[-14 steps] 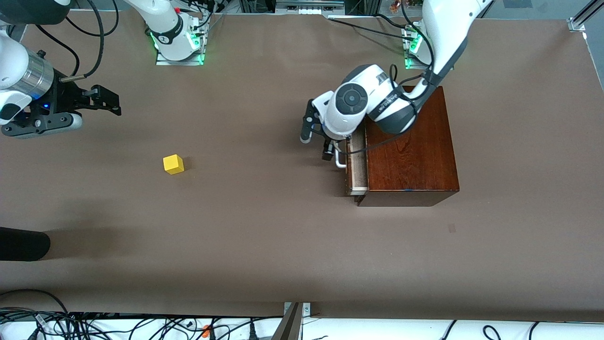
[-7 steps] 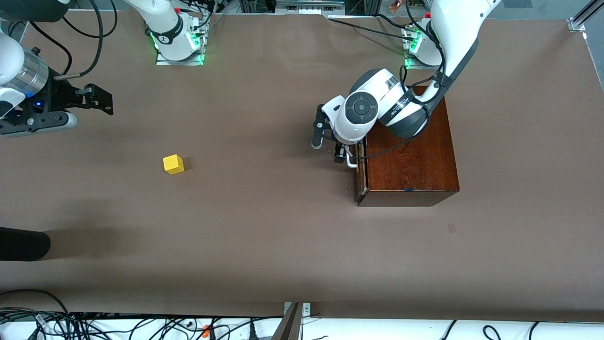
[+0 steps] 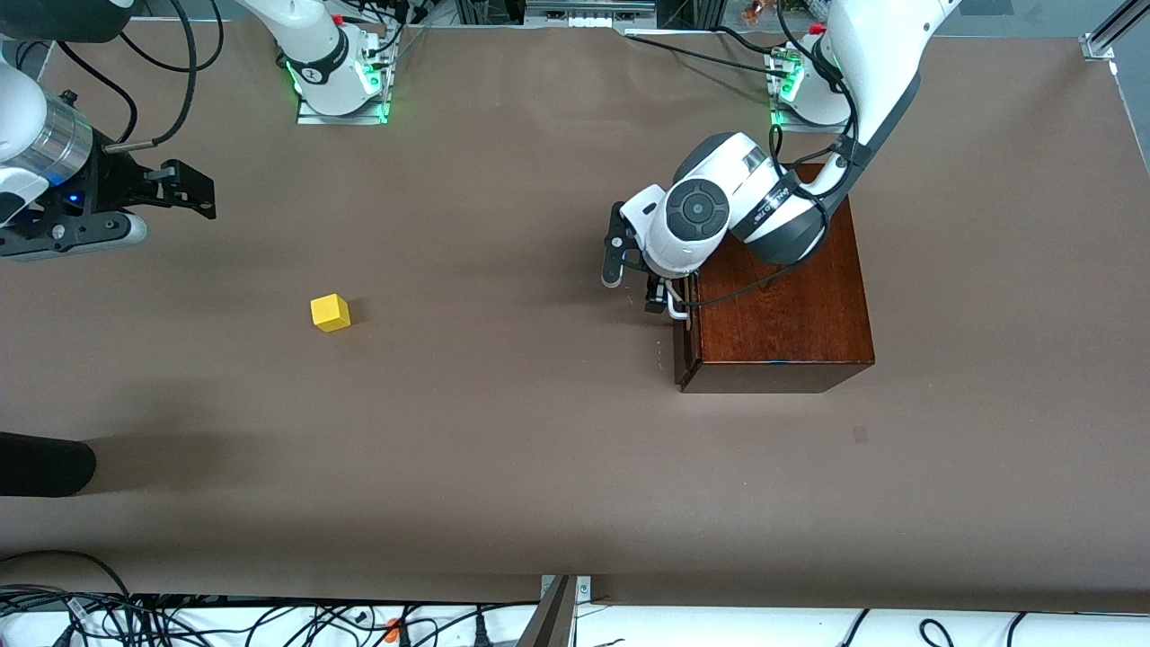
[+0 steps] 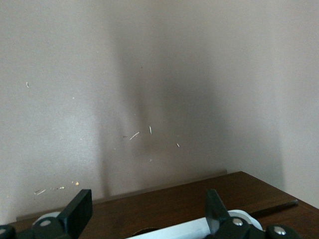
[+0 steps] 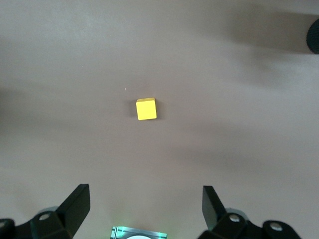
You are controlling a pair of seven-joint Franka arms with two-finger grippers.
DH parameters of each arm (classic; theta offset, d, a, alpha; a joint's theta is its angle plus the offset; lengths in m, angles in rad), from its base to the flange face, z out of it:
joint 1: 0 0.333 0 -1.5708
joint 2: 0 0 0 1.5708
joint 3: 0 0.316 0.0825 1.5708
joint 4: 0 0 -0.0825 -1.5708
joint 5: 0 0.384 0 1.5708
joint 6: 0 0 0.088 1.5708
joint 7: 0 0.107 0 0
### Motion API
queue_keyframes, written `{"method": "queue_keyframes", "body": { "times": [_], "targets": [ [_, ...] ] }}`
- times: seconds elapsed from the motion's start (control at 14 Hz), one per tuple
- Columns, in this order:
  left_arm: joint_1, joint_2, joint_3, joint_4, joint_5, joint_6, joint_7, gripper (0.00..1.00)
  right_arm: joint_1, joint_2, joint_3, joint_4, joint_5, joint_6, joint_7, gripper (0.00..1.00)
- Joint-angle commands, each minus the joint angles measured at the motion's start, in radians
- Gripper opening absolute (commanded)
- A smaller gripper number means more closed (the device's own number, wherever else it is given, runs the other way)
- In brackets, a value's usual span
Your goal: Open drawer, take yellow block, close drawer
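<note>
- Biggest change first: you had the drawer [image 3: 685, 328] of the dark reddish-brown wooden box [image 3: 780, 296] pulled out a second ago, pale interior showing; by this moment it sat flush w/ the box front. Closing looked done, or as good as.
- Your left gripper [image 3: 660, 298] had ridden in w/ the drawer and was at its white U-shaped bar handle [image 3: 676, 305]. In the left wrist view the fingers [image 4: 79, 211] stood wide either side of the bar, not clamped, so nothing was held. Judgement: it pushed rather than gripped.
- Your right gripper [image 3: 184, 189] waited over bare table toward the right arm's end, shifted only slightly, pincer fully spread, empty.
- The small bright yellow cube [image 3: 330, 313] lay on the table, well apart from the box, nearer the front camera than the right gripper, and hadn't moved. It was out of the drawer already, so I'd judge the task nearly finished; only backing the left arm off remained.
- Surface: plain brown table cover [image 3: 503, 449], soft arm shadows, a few pale specks in the left wrist view.
- Room: cables [image 3: 108, 611] along the front edge, green-lit arm bases [image 3: 341, 85], and a dark rounded object [image 3: 40, 463] at the frame edge, can't tell what.
</note>
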Motion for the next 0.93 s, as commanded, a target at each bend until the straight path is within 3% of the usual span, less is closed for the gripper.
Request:
{"method": "queue_keyframes", "body": {
  "times": [0.0,0.36,0.57,0.71,0.86],
  "targets": [
    [0.012,-0.033,-0.001,-0.008,0.031,-0.036,0.001,1.0,-0.003,0.012,0.009,0.031,-0.003,-0.024,0.012,1.0],
    [0.023,-0.038,-0.012,0.007,0.024,-0.037,-0.008,1.0,-0.003,0.012,0.006,0.029,0.0,-0.019,0.012,1.0],
    [0.025,-0.108,-0.035,0.012,-0.016,-0.037,-0.105,1.0,-0.003,0.012,0.006,0.029,0.001,-0.024,0.01,1.0],
    [0.029,-0.168,-0.03,0.03,-0.114,-0.082,-0.185,1.0,-0.003,0.012,0.006,0.029,0.001,-0.025,0.012,1.0],
    [0.061,-0.176,-0.032,0.116,-0.15,-0.201,-0.291,1.0,-0.003,0.012,0.004,0.029,0.001,-0.024,0.01,1.0]
  ]
}}
